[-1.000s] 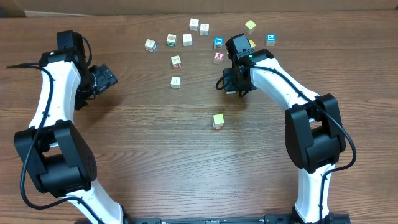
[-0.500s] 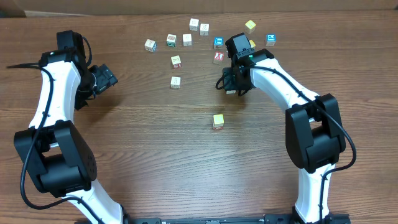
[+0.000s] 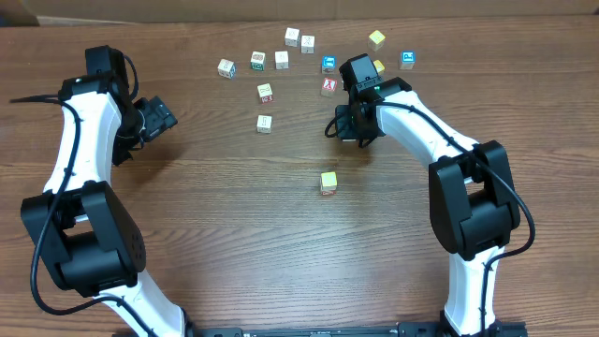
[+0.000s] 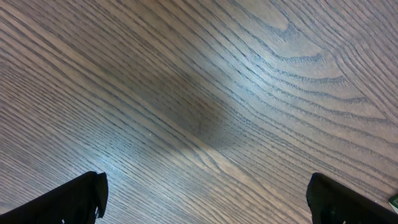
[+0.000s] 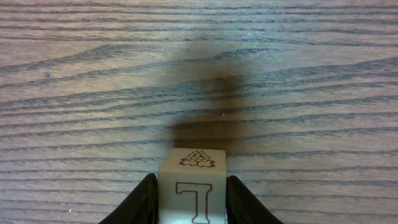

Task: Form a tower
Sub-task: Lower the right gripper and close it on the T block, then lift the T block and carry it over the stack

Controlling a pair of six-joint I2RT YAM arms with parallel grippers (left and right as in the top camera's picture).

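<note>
Clamped shallowly in the right claw (image 5: 191, 198), the cube (image 5: 191, 179) could pivot loose before reaching the tower (image 3: 328, 182); the left claw (image 4: 205, 200) gapes apart.

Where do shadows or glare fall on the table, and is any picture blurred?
Left wrist view: a dark shadow on the table, pale sheen beside it, grain sharp. Right wrist view: a dark shadow beyond the cube between the fingers, all sharp. Overhead view: even light, no strong glare.
</note>
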